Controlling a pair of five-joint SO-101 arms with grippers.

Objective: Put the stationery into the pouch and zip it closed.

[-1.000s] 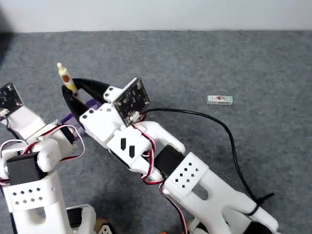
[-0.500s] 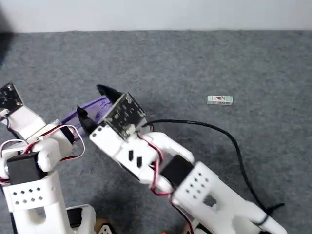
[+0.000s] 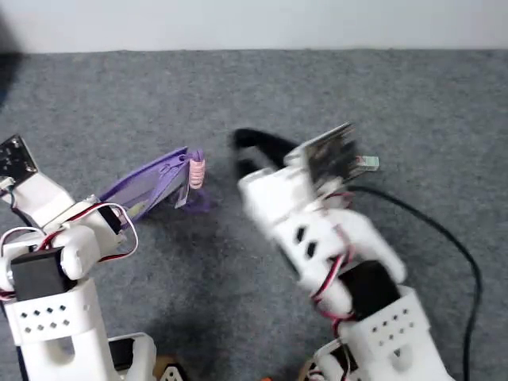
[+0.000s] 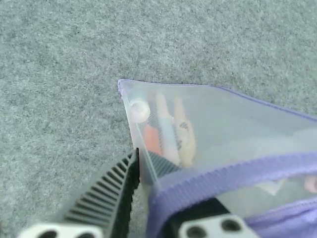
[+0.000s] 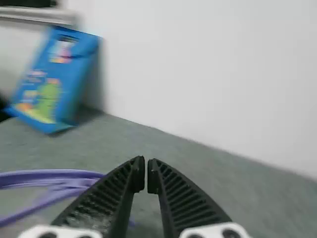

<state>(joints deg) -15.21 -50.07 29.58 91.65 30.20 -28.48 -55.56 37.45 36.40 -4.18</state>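
Pouch (image 3: pixel 147 184), clear with purple trim, is sitting on the grey carpet (image 3: pixel 238 87), propped up at a slant with its mouth edge raised. A pink zip pull (image 3: pixel 196 170) is hanging at the end of the pouch farthest from the left arm. Inside the pouch, pens (image 4: pixel 168 131) in orange and yellow are lying side by side against the see-through wall, near its corner. The left gripper (image 4: pixel 141 163) is clenching the pouch's purple-edged rim, one ribbed finger pressing on the outside of the clear wall and the other lying on the pouch's inner side. The right gripper (image 5: pixel 146 171) is hovering to the right of the pouch, past the zip-pull end and apart from it, its claw clenched on nothing, the two ribbed fingers almost meeting. A loop of the pouch's purple trim is showing just beside that claw in the right wrist view. A small white block (image 3: pixel 367 163) is lying on the carpet well to the right of the pouch, half tucked behind the right arm's camera board. Far beyond the pouch, a blue box (image 5: pixel 54 74) is leaning against a white wall (image 5: pixel 223 64)
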